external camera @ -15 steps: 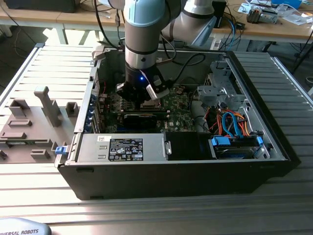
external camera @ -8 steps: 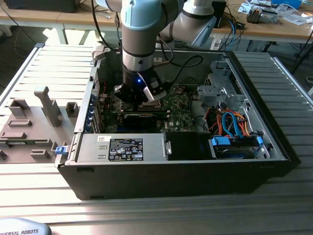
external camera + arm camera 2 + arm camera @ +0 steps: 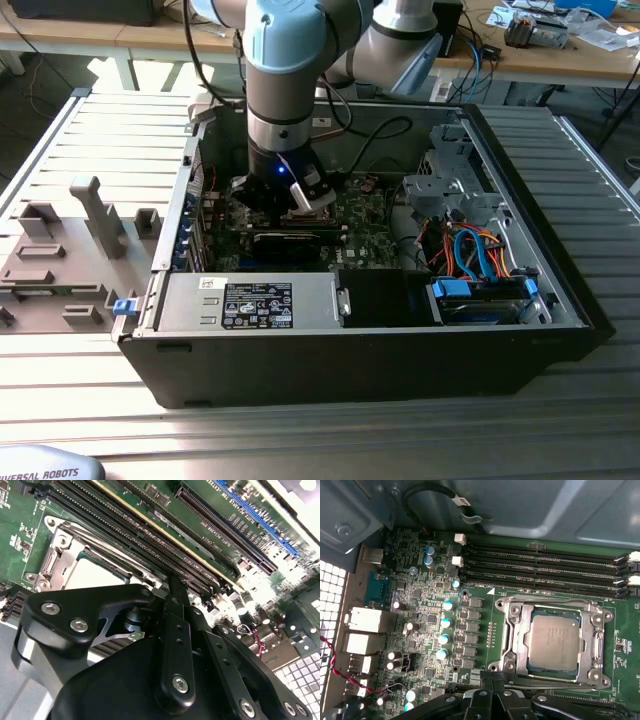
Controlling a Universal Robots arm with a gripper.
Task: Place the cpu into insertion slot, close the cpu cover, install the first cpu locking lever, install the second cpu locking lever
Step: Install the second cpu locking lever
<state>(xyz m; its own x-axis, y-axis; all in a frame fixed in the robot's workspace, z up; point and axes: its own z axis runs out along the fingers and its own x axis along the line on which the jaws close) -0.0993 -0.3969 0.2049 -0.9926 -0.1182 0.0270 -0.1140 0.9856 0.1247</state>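
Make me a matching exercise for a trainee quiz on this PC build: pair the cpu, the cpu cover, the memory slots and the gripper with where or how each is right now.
Things:
1. cpu
2. cpu cover
3. memory slots
4. gripper

States:
A. long dark rows running beside the socket, no modules in them
B. lying flat inside the insertion slot, silver top up
C. hanging just over the board at the socket's edge
D. silvery frame down around the chip, its window showing the chip's top

Pairs: 1-B, 2-D, 3-A, 4-C
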